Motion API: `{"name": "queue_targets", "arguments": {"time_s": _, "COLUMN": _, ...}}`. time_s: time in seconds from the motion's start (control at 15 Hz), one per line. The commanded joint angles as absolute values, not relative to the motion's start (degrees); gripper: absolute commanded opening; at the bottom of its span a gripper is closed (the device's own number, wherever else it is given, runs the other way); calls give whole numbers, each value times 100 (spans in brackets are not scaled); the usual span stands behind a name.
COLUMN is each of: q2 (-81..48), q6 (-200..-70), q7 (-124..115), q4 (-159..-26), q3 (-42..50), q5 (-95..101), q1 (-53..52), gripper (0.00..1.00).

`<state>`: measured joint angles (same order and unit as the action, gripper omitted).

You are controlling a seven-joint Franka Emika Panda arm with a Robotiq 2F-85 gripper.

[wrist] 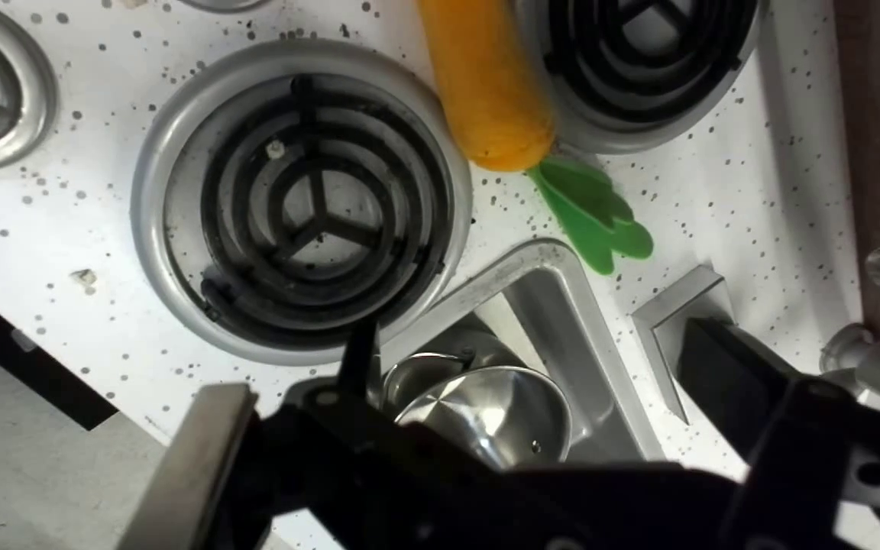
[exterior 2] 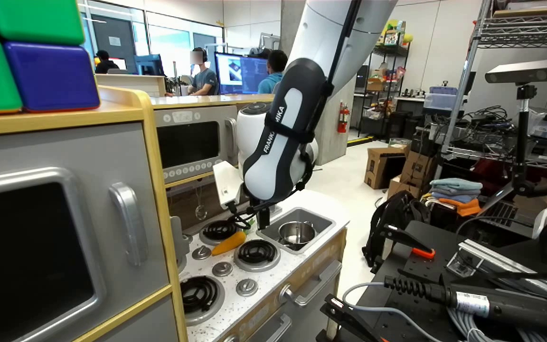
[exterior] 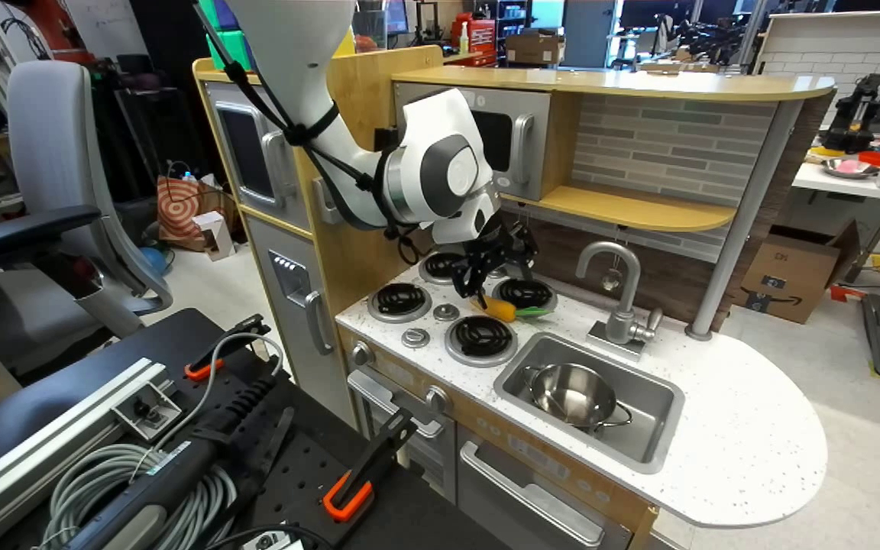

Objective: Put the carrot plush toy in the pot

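Two round black-coiled burners (wrist: pixel 320 221) flank the orange, green-leaved plush carrot (wrist: pixel 509 126) (in from the back edge of the speckled white countertop (exterior: pixel 753 428)), so the black jointed claw (wrist: pixel 532 330), jaws apart, could strike one and spoil its grasp.

Looks like a lab (exterior 2: pixel 430 23). Under the claw (wrist: pixel 533 330) — a toy kitchen (exterior: pixel 745 428) with burners (exterior: pixel 480 338). Well beyond the claw, in an exterior view: people (exterior 2: pixel 205 81) near a monitor (exterior 2: pixel 249 72), a fire extinguisher (exterior 2: pixel 343 119). In that view, right of the claw — wire shelf (exterior 2: pixel 520 33), camera (exterior 2: pixel 523 72) on a stand (exterior 2: pixel 522 118), black bench (exterior 2: pixel 382 297) strewn with cable (exterior 2: pixel 466 325).
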<state>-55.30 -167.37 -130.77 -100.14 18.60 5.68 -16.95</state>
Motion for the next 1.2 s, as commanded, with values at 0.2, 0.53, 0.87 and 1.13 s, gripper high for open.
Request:
{"name": "queue_targets", "arguments": {"time_s": 0.2, "q2": -5738, "q6": -17200, "q7": -13705, "q4": -10148, "q3": 2171, "q5": -162, "q1": -2067, "gripper": 100}}
{"name": "queue_targets", "arguments": {"time_s": 0.53, "q2": -5984, "q6": -17301, "q7": -14124, "q4": -9721, "q3": 1791, "q5": -1032, "q1": -1868, "gripper": 100}}
{"name": "queue_targets", "arguments": {"time_s": 0.87, "q2": -6455, "q6": -17221, "q7": -14532, "q4": -9027, "q3": 1903, "q5": -1314, "q1": -2032, "gripper": 100}}
{"name": "queue_targets", "arguments": {"time_s": 1.13, "q2": -6903, "q6": -16839, "q7": -14074, "q4": -8480, "q3": 1921, "q5": -890, "q1": -2024, "gripper": 100}}
